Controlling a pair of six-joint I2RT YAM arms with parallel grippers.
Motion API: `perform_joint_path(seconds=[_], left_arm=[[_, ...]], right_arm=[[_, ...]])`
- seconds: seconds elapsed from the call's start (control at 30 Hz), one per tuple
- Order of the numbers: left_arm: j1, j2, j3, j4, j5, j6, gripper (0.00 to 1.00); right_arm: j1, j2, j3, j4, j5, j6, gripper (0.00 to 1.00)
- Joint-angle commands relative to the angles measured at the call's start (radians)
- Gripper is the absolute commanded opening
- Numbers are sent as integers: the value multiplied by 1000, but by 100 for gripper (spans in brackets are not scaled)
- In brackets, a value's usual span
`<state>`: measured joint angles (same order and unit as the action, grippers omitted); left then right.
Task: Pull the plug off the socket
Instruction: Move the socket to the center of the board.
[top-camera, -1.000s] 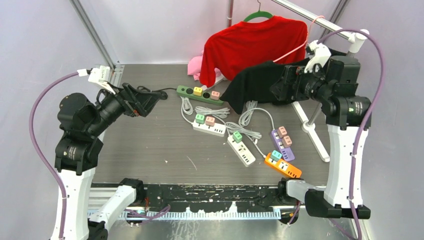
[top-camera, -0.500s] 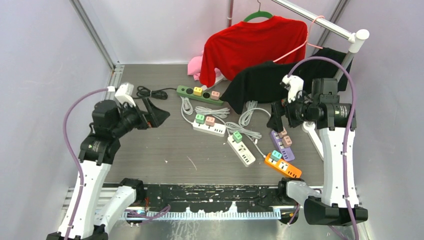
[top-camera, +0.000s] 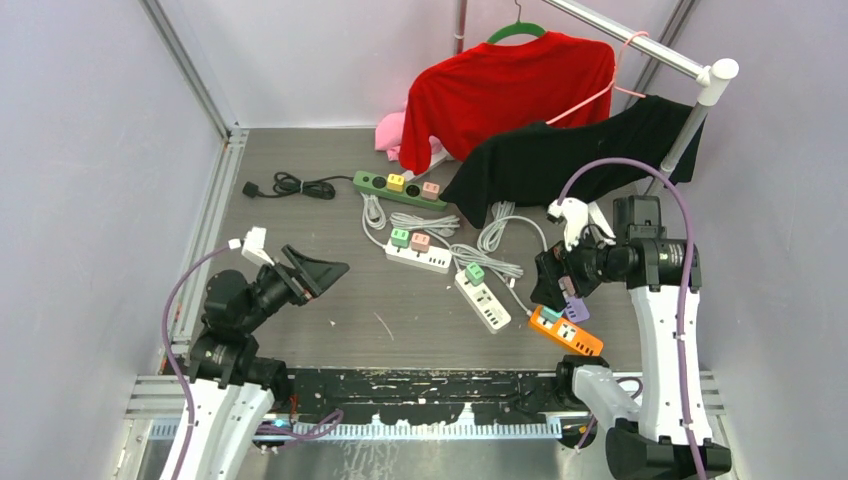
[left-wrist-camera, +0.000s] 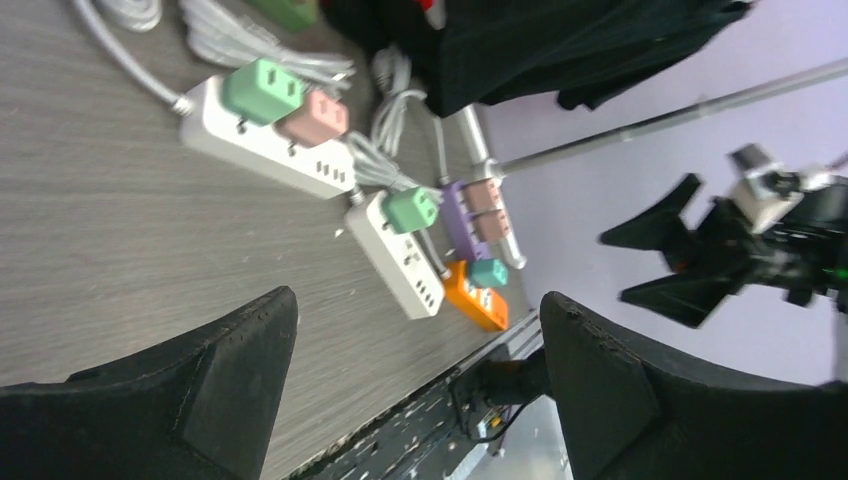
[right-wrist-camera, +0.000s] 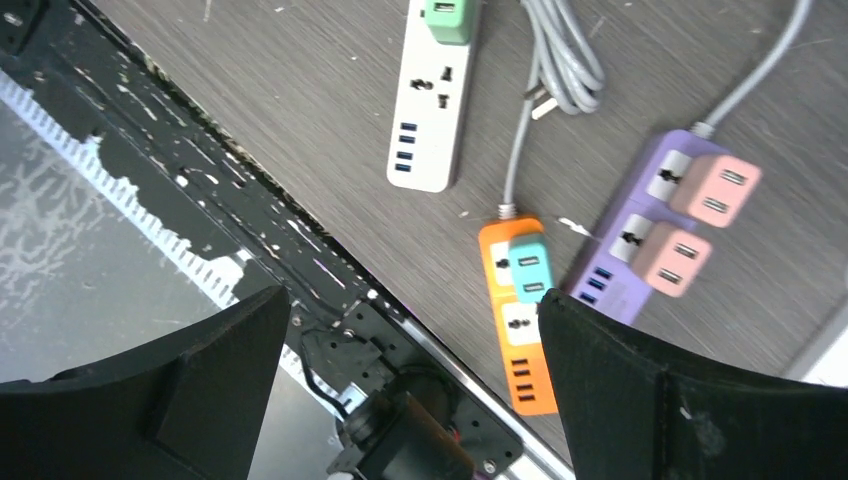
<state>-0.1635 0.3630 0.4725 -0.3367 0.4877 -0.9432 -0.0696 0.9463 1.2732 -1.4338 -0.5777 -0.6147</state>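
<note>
You have five power strips on the table (top-camera: 290, 225): one dark green strip (top-camera: 398, 189), two white strips (top-camera: 425, 260) (top-camera: 488, 305), one purple strip (right-wrist-camera: 648, 212) and one orange strip (top-camera: 570, 335). In them you count eight plugs: four pink plugs (top-camera: 431, 188) (top-camera: 420, 241) (right-wrist-camera: 715, 190) (right-wrist-camera: 672, 258), two green plugs (top-camera: 399, 237) (top-camera: 475, 272), one yellow plug (top-camera: 395, 182) and one teal plug (right-wrist-camera: 530, 267). At the back you see three pieces of clothing: one red shirt (top-camera: 510, 90), one black garment (top-camera: 560, 160) and one pink cloth (top-camera: 390, 130). There is one green hanger (top-camera: 516, 33).

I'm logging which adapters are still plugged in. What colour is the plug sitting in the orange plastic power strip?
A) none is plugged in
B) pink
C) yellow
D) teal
D: the right wrist view shows a boxy teal plug seated in the orange plastic power strip, near its cable end.
</note>
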Motion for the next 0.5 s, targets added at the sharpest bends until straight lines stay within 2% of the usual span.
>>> perform_joint_path(seconds=[0.0,0.13,0.2,0.3,0.37,0.47], left_arm=[[-16,-32,7,122,54,-78,90],[-122,46,-2,147,50,-57,89],[-260,105,8,182,-9,-27,88],[-549,231,53,221,-234,64,89],[-694,338,91,254,-323,136,89],[-787,460,96,362,-340,208,86]], right_arm=[[15,-6,-73,139,-123,78,100],[126,-3,-152,269,-67,170,100],[209,1,-212,366,8,224,100],[297,58,-260,437,88,251,100],[367,101,-278,475,170,252,100],[457,131,-342,586,282,283,100]])
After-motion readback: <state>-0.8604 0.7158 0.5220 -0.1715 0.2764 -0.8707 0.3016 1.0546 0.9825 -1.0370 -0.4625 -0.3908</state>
